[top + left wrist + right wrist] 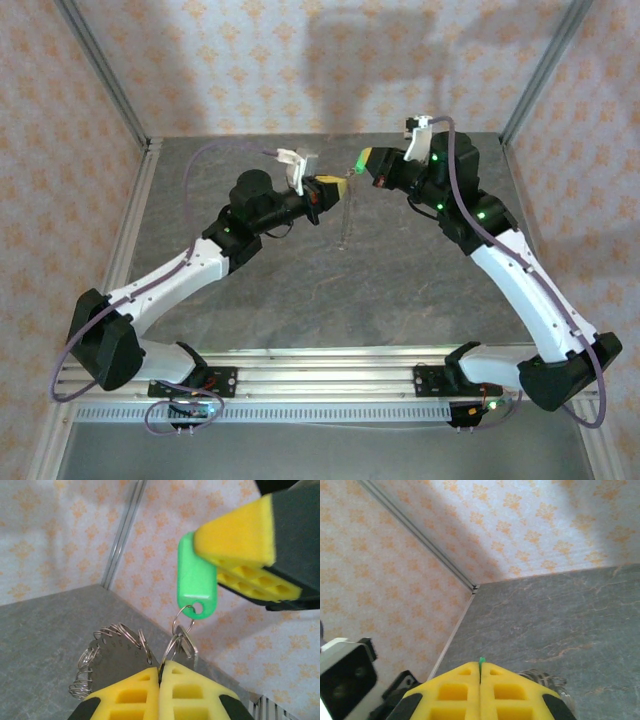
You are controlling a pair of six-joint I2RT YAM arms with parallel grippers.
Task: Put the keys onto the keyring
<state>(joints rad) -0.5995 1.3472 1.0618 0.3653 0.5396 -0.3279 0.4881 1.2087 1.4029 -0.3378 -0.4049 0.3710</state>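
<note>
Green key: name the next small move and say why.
Probably the right gripper, shut on the green key, should ease it slightly down toward the keyring, which the shut left gripper pinches. The key's small silver loop meets that pinch beside the ring's bumpy rim. Whether it has caught the rim I cannot tell, so a short, slow nudge seems safest.

I look onto a grey marbled tabletop (400, 280), boxed in by walls (300, 60) papered cream with small orange flowers. Silvery metal posts (105, 75) rise at the back corners. A slotted aluminium rail (330, 365) runs along my near edge. Soft shadows lie on the back wall.
</note>
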